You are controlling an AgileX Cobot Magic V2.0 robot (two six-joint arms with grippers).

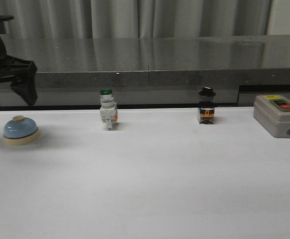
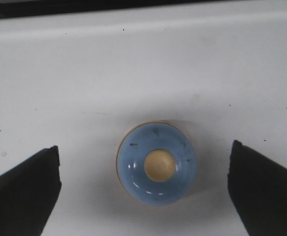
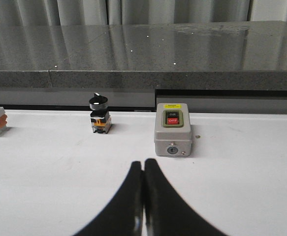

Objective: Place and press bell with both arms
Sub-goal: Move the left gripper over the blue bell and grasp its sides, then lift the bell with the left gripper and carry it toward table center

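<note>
Small light-blue dome bell with cream base sits on the white table, directly below the left gripper, jaws spread wide either side. Looks light, rigid, slick dome; grip the base rim. Right gripper pressed together, far off.

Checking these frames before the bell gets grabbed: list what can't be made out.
- Right gripper: out of the front view; shown only by its wrist camera, fingers together.
- Left gripper: rear of fingers cut by the wrist view's edge; front view crops the arm.
- Grey box: label too small.
- Bell: underside hidden.
</note>
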